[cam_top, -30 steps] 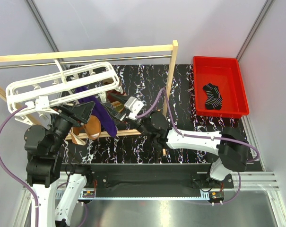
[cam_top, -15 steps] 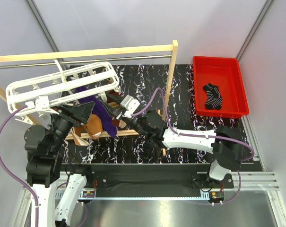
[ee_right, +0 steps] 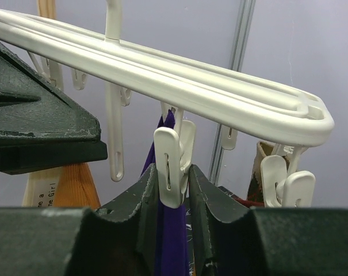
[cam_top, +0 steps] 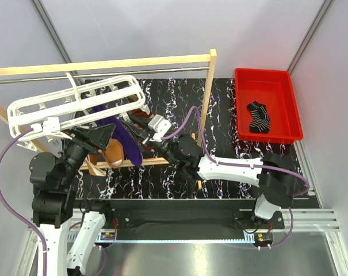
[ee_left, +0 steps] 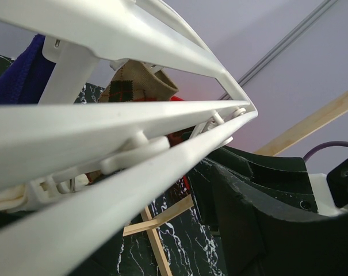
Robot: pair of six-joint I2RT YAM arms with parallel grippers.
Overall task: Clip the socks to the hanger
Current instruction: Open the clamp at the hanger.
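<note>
The fingers of the right gripper (ee_right: 172, 192) are drawn in against the two sides of a white clip (ee_right: 169, 164), so that the clip is pinched between them. How hard it is being squeezed cannot be told. The purple sock (ee_right: 172, 244) hangs straight down through the gap between the fingers. Its upper edge shows just behind the clip, but whether the cloth is gripped by the clip cannot be made out. The clip dangles from the long side bar of the hanger (ee_right: 191, 86), which is tilted under the wooden frame (cam_top: 133, 60).

The left gripper (cam_top: 100, 137) is held close under the hanger, beside the purple sock. Its fingers are partly spread.

Over the last second the right arm has been brought leftward, closer to the hanger, while the hanger, the left arm and the socks have not shifted. The approach is therefore judged done, and the clip is being worked on the purple sock.

A brown sock (cam_top: 112, 154) hangs alongside. The striped sock (cam_top: 258, 117) lies in the red bin (cam_top: 290, 75), well apart and not yet clipped.
</note>
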